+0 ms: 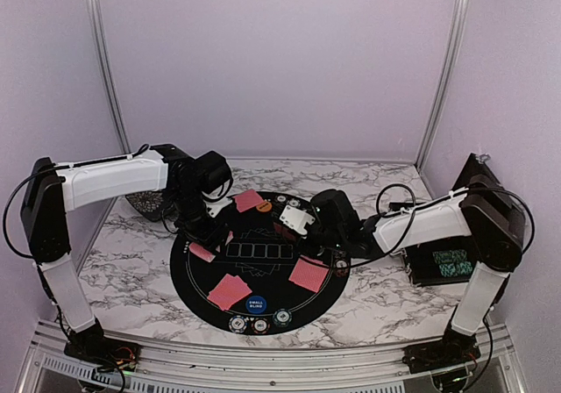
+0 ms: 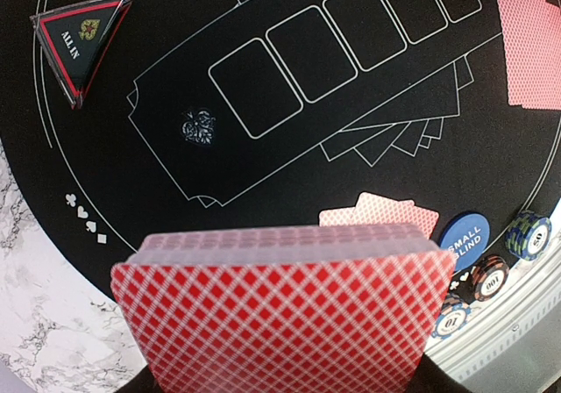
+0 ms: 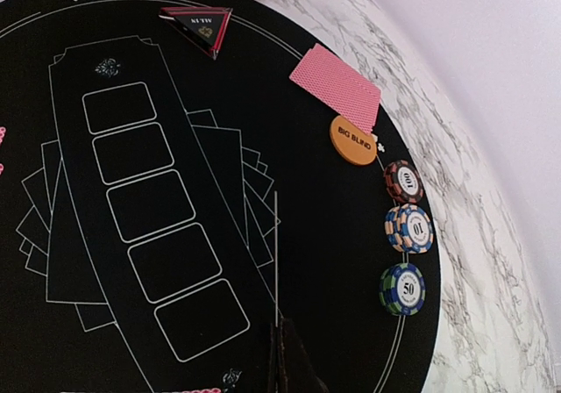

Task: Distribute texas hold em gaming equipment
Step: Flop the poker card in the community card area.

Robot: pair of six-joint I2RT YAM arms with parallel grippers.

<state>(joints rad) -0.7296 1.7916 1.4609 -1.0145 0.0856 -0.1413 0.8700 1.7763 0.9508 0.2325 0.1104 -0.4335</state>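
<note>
My left gripper point(image 1: 195, 222) hangs over the left side of the round black mat point(image 1: 263, 270), shut on a deck of red-backed playing cards point(image 2: 280, 310) that hides its fingers. My right gripper point(image 3: 282, 327) is over the mat's middle, shut on a single card point(image 3: 275, 253) seen edge-on as a thin white line. Dealt cards point(image 1: 229, 291) lie at several spots round the mat point(image 3: 336, 86). An orange Big Blind button point(image 3: 353, 139) sits by three chip stacks point(image 3: 408, 228). A blue Small Blind button point(image 2: 462, 242) has chips point(image 2: 489, 275) next to it. The black All In triangle point(image 2: 81, 42) lies near the mat's edge.
A black chip case point(image 1: 443, 261) lies open on the marble table point(image 1: 131, 261) at the right, under the right arm. Another dark object point(image 1: 145, 204) sits behind the left arm. Metal posts and lilac walls close in the back and sides.
</note>
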